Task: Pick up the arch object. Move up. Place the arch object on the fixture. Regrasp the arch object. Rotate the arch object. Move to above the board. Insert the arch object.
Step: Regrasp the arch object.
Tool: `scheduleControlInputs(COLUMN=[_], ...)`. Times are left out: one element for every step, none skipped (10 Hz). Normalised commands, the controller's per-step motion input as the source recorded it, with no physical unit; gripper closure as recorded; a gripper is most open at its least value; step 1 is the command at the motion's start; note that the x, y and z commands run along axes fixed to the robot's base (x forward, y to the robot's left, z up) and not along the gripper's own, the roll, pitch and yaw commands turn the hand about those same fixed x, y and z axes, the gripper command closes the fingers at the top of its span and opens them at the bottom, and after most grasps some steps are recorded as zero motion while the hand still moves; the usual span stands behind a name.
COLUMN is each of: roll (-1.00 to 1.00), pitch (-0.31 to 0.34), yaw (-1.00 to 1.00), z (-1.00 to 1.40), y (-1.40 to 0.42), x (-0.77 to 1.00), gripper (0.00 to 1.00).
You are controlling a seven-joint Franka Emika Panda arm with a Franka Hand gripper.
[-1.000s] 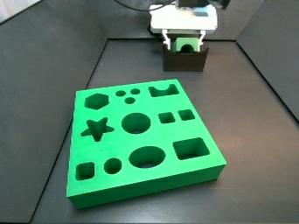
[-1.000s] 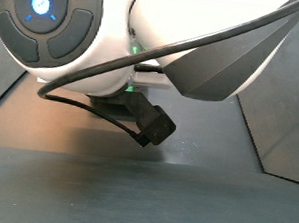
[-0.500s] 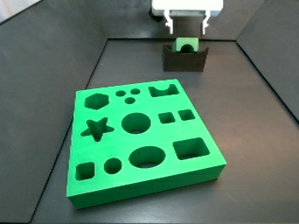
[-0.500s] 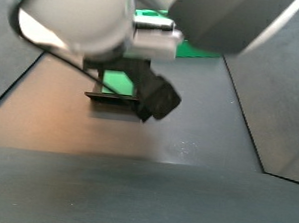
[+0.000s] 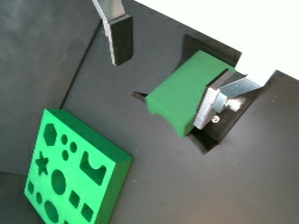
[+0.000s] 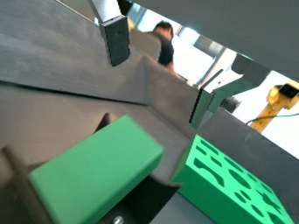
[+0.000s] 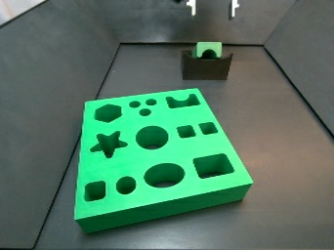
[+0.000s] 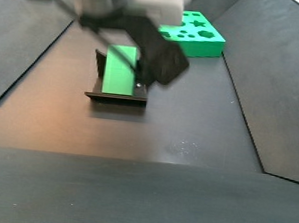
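Two silver fingers [image 7: 192, 7] of the gripper [image 7: 212, 8] show at the top edge of a side view, directly above the fixture [image 7: 206, 66] and well clear of it. The jaws stand apart with nothing between them. In both wrist views, one finger plate with its dark pad [image 5: 118, 35] [image 6: 114, 39] is visible, apart from the block below.

The arch object [image 7: 208, 49] rests in the fixture. In a side view it stands up out of the dip, its green top showing above the dark walls. In a side view from the opposite end [image 8: 121, 68], it lies along the fixture [image 8: 118, 99] between the side walls, partly hidden by a blurred dark part of the arm. In a wrist view the arch object [image 5: 184, 92] lies in the fixture below an open gripper finger.

The board [image 7: 159, 156] lies flat on the dark floor, well apart from the fixture, holes facing up. It also shows in both wrist views [image 5: 65, 179] [image 6: 233, 188].
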Motion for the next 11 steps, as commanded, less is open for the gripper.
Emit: scheduleControlInputs(roll=[1.0,1.0,1.0,1.0,1.0,1.0,1.0,1.0,1.0,1.0,1.0], pitch=[0.061,0.05,0.046,0.044,0.043,0.042,0.041,0.04,0.035,0.032,0.028], yaw=[0.02,0.02,0.02,0.02,0.02,0.02,0.02,0.02,0.02,0.02,0.02], z=[0.8,0.72,0.51,0.28,0.08,0.0,0.0,0.0,0.0,0.0,0.01], y=[-1.0,-1.0,-0.85,-0.67,-0.48,-0.21,-0.01,0.03,-0.01,-0.02,-0.02], x=[-0.1,-0.13,-0.11,-0.07,-0.04,-0.01,-0.01,-0.01,-0.01,-0.01,-0.01], gripper=[0.0,0.0,0.0,0.0,0.0,0.0,0.0,0.0,0.0,0.0,0.0])
